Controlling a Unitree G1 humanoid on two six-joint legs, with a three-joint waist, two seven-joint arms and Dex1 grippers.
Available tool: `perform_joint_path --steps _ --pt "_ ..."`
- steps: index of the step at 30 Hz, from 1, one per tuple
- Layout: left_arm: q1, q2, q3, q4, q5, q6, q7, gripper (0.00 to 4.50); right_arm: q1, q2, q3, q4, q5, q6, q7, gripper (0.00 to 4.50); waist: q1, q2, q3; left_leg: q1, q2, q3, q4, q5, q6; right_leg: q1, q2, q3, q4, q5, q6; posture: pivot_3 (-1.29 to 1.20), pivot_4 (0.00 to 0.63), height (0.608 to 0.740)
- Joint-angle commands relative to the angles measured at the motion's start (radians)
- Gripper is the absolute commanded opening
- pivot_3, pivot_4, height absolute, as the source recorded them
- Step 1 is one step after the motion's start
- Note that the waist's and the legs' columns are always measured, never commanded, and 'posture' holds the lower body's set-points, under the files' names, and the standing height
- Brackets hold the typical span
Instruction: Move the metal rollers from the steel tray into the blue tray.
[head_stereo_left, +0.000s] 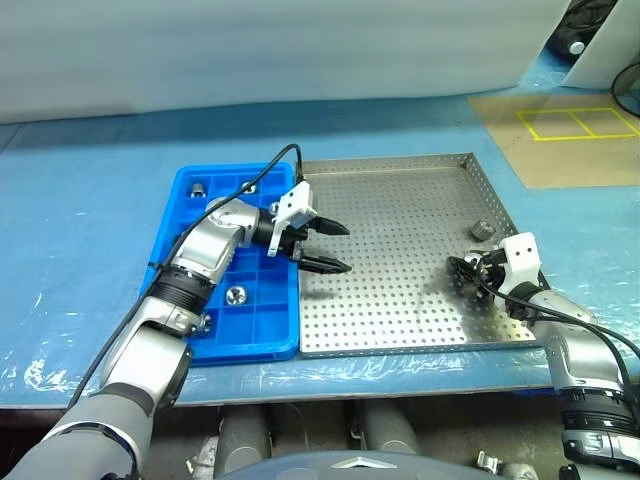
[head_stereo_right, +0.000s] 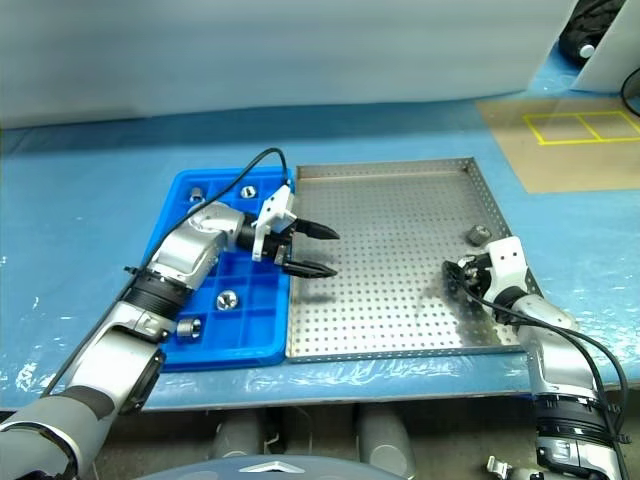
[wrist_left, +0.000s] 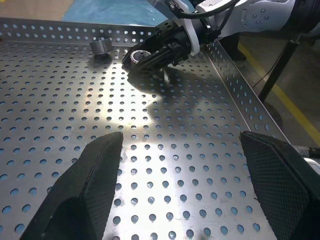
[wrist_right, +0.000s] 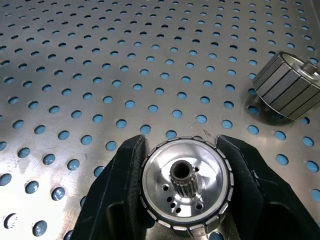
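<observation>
Head views: large shallow silver steel tray w/ perforated floor sits just beside the bright blue plastic tray of small square compartments, edges touching or nearly so. Left gripper hangs over the steel tray's near-left part, jaws wide, nothing between them. Right gripper is low at the tray's right side, clamped on one small shiny silver-grey metal roller. A second loose roller lies near the right rim, apart from it. A few rollers already sit in blue compartments, e.g. one near the front.

Left wrist view: two black fingers spread wide over bare perforated steel; the other arm's gripper w/ its roller shows across the tray, loose roller close by.

Right wrist view: pads pinch the roller across its ribbed outer wall, splined hollow hub facing the camera; the loose one lies on the tray floor to one side.

Handling (my read): solid metal, so stiff, dense for its size, not fragile. Polished face looks slippery; the ribbed rim gives better bite. Best hold is across the diameter on the rim, centred, as now. A tilted pinch could let it squirt out and roll on the steel.
</observation>
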Motion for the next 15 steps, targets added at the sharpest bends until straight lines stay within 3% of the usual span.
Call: perform_joint_path --steps 1,6,10,15 --pt "0.020 0.037 0.004 -0.080 -0.017 0.024 -0.038 3.96 -0.007 0.001 0.042 -0.040 -0.001 0.017 0.015 1.75 -0.001 0.000 0.000 0.000 0.001 0.000 0.000 0.000 -0.001 0.000 0.000 0.000 0.000 0.000 0.000 -0.33 0.150 0.740" --pt "0.031 0.093 0.028 -0.115 -0.024 0.049 -0.055 3.96 -0.076 0.006 0.098 -0.122 0.020 0.063 0.047 1.75 -0.007 0.000 0.000 0.001 0.002 0.001 0.000 0.000 -0.002 0.000 0.001 0.000 0.000 0.000 0.000 -0.30 0.150 0.740" --pt "0.052 0.166 0.054 -0.168 -0.048 0.088 -0.074 3.96 -0.188 0.020 0.137 -0.233 0.132 0.163 0.140 1.75 -0.003 0.005 0.003 0.003 0.004 0.002 -0.001 0.001 -0.004 -0.002 0.002 0.000 0.003 0.001 -0.001 -0.24 0.150 0.740" --pt "0.087 0.256 0.114 -0.247 -0.080 0.147 -0.044 3.96 -0.314 0.035 0.279 -0.245 0.173 0.218 0.278 1.75 0.030 0.005 0.003 0.005 0.005 0.002 -0.008 0.003 -0.008 -0.002 0.003 -0.001 0.002 0.001 -0.002 -0.11 0.150 0.740"
